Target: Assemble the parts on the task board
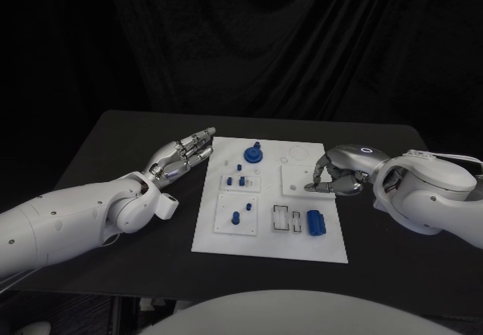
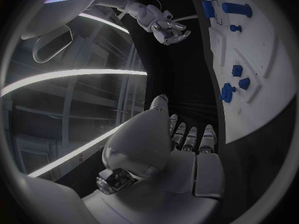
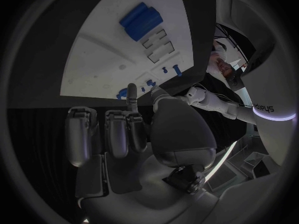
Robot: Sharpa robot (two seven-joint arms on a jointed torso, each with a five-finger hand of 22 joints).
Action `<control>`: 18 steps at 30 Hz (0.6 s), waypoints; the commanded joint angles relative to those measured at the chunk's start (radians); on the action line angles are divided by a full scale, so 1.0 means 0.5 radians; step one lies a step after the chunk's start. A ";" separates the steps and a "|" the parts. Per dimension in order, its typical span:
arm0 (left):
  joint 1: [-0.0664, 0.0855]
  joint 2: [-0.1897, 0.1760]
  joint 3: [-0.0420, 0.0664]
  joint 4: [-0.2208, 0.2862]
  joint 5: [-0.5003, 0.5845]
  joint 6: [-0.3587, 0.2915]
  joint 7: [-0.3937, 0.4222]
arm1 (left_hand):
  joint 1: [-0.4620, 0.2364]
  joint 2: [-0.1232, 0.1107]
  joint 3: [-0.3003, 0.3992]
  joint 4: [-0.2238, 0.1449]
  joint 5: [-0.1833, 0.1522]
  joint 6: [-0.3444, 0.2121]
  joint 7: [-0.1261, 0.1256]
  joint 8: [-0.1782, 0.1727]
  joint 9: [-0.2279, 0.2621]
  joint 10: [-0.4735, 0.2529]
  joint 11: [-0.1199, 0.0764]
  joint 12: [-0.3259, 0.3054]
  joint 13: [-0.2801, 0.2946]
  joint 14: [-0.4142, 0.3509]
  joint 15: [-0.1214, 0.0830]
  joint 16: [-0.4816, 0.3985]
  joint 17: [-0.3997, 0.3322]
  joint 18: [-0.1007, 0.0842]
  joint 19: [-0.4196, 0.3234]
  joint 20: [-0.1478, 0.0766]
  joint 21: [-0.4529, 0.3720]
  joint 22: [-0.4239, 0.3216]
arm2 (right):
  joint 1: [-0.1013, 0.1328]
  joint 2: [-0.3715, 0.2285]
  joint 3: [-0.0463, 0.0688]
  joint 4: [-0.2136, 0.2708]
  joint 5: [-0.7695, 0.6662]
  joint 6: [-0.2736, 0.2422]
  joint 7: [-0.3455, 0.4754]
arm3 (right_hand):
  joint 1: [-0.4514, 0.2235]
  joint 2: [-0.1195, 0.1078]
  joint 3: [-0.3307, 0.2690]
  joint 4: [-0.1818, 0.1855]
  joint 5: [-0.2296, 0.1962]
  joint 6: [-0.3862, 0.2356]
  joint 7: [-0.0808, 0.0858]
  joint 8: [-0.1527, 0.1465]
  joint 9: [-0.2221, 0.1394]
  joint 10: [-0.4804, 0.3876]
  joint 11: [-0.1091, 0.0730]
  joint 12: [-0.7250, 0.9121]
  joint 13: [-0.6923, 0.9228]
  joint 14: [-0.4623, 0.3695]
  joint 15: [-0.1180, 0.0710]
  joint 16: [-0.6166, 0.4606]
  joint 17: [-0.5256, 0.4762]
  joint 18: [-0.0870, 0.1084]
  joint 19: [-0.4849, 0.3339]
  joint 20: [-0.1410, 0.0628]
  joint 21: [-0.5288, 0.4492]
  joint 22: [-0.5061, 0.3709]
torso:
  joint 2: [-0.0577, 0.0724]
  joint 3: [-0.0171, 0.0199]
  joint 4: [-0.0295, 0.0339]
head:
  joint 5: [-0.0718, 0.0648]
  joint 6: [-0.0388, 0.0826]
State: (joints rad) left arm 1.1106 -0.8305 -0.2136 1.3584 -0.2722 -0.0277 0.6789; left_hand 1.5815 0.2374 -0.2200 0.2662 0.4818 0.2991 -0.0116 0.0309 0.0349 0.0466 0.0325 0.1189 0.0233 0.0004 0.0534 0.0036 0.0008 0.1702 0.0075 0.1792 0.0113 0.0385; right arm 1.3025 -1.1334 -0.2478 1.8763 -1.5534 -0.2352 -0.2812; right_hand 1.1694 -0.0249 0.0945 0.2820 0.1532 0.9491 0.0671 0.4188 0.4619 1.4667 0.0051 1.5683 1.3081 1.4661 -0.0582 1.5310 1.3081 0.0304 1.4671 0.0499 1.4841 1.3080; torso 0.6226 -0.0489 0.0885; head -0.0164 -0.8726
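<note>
Hovering just off the task board point(image 1: 227, 241) edge, left hand point(image 1: 183, 158) flat, fingers extended and apart, holding nothing. Right hand point(image 1: 337, 176) over the board's right edge, fingers curled in; can't tell if it grips anything. Blue parts point(image 1: 316, 222) sit on the board. "sharpa" legible on an arm point(image 3: 264, 108).

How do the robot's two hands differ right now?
The left hand lies beside the task board with its fingers stretched out straight; the right hand has its fingers curled in. The left hand is over the black table, off the board's left edge; the right hand is over the board's right edge. Both are silver and hold nothing.
</note>
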 commanded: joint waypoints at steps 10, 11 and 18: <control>-0.002 0.009 0.002 -0.006 0.011 -0.020 0.178 | 0.019 -0.001 0.010 0.004 0.011 0.003 0.009 0.009 0.002 0.004 0.004 0.011 0.001 -0.001 -0.015 -0.007 -0.002 0.021 0.003 -0.005 -0.005 -0.003 | -0.103 -0.080 0.001 0.082 0.001 0.203 -0.296 | -0.008 -0.004 -0.006 -0.025 0.004 -0.075 -0.003 0.100 0.175 0.208 -0.020 0.005 0.525 0.197 -0.022 0.049 0.461 -0.050 0.190 -0.020 0.133 0.512 | -0.008 -0.0021 0.006 | -0.008 0.000; -0.002 0.008 0.002 -0.006 0.011 -0.020 0.178 | 0.019 -0.001 0.010 0.004 0.011 0.003 0.009 0.009 0.002 0.004 0.004 0.011 0.001 -0.001 -0.015 -0.007 -0.002 0.021 0.003 -0.005 -0.005 -0.003 | -0.112 -0.090 0.001 0.095 -0.001 0.198 -0.307 | -0.016 -0.004 -0.008 -0.020 -0.001 -0.074 -0.004 0.108 0.188 0.208 -0.020 0.005 0.525 0.197 -0.023 0.051 0.464 -0.051 0.192 -0.020 0.138 0.513 | -0.008 -0.0012 0.004 | -0.007 0.000; -0.003 0.006 0.002 -0.012 0.011 -0.010 0.175 | 0.020 0.000 0.012 0.004 0.012 0.002 0.008 0.009 0.002 0.004 0.005 0.012 0.002 -0.001 -0.013 -0.007 -0.002 0.022 0.002 -0.006 -0.005 -0.004 | -0.166 -0.153 0.000 0.174 -0.046 0.196 -0.384 | -0.106 0.001 -0.031 0.011 -0.040 -0.054 -0.021 0.149 0.262 0.208 -0.034 0.005 0.525 0.195 -0.036 0.047 0.454 -0.053 0.194 -0.029 0.144 0.515 | -0.007 -0.0024 0.008 | -0.028 0.000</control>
State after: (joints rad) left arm 1.1106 -0.8282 -0.2136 1.3516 -0.2722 -0.0337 0.6789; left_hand 1.5815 0.2374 -0.2200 0.2662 0.4817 0.2990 -0.0118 0.0309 0.0350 0.0466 0.0326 0.1189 0.0233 0.0004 0.0534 0.0036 0.0013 0.1702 0.0076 0.1792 0.0113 0.0373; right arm 1.2238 -1.2068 -0.2482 1.9559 -1.5584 -0.1525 -0.4150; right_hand 1.1268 -0.0249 0.0812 0.2825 0.1386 0.9195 0.0617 0.4891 0.5898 1.4647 -0.0042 1.5683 1.3078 1.4660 -0.0692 1.5542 1.3079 0.0232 1.4671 0.0429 1.5497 1.3079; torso 0.6191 -0.0495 0.0919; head -0.0273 -0.8726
